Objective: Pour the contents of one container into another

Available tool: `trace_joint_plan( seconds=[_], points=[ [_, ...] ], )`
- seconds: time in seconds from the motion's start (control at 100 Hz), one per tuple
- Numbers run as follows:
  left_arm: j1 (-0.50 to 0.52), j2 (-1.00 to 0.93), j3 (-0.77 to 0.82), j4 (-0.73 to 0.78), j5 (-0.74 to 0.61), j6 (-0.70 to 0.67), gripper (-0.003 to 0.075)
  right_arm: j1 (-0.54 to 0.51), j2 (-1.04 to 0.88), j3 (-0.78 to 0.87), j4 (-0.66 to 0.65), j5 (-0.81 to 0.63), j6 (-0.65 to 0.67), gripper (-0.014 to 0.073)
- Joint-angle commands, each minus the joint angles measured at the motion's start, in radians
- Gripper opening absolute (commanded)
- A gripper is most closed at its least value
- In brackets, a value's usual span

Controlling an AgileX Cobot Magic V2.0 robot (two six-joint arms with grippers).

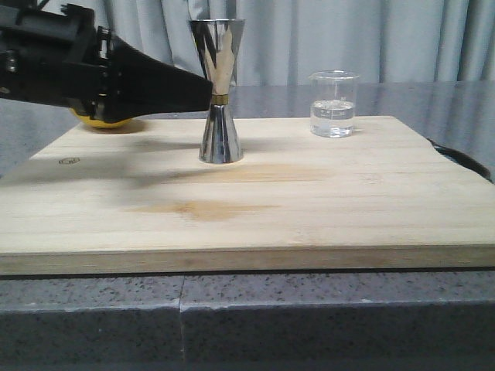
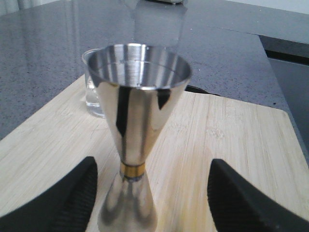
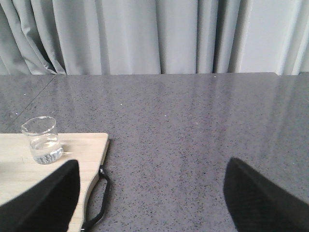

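The steel jigger (image 1: pixel 220 93) with a gold band at its waist stands upright on the wooden board (image 1: pixel 255 209). My left gripper (image 1: pixel 203 89) reaches in from the left at waist height. In the left wrist view the jigger (image 2: pixel 137 121) stands between the open fingers (image 2: pixel 63 203), touching neither and nearer one of them; the gripper's (image 2: pixel 154 193) other finger is far off. The clear beaker (image 1: pixel 333 104), partly filled with clear liquid, stands at the board's back right, also seen as the beaker (image 2: pixel 94 96) behind the jigger. My right gripper (image 3: pixel 152 193) is open over the grey counter, off the board, away from the beaker (image 3: pixel 42 140).
A yellow object (image 1: pixel 108 122) lies behind the left arm at the board's far left edge. A black strap handle (image 3: pixel 99 198) hangs off the board's right end (image 1: pixel 464 158). Grey speckled counter (image 3: pixel 193 125) surrounds the board, with curtains behind.
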Motion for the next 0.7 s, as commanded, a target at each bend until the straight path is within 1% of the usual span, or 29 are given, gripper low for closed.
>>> trace_joint_plan(
  seconds=[0.0, 0.33, 0.62, 0.69],
  points=[
    [-0.029, -0.013, -0.052, -0.082, 0.112, 0.002, 0.0439, -0.003, 0.02, -0.033, -0.001, -0.083, 0.0, 0.0533],
    [-0.097, 0.049, -0.14, -0.108, 0.112, 0.004, 0.0439, -0.003, 0.02, -0.033, -0.001, -0.081, 0.0, 0.0533],
    [-0.102, 0.063, -0.145, -0.108, 0.112, -0.003, 0.0439, -0.003, 0.02, -0.033, -0.001, -0.081, 0.0, 0.0533],
    [-0.102, 0.063, -0.145, -0.108, 0.112, -0.003, 0.0422, -0.003, 0.02, -0.033, -0.001, -0.081, 0.0, 0.0533]
  ],
)
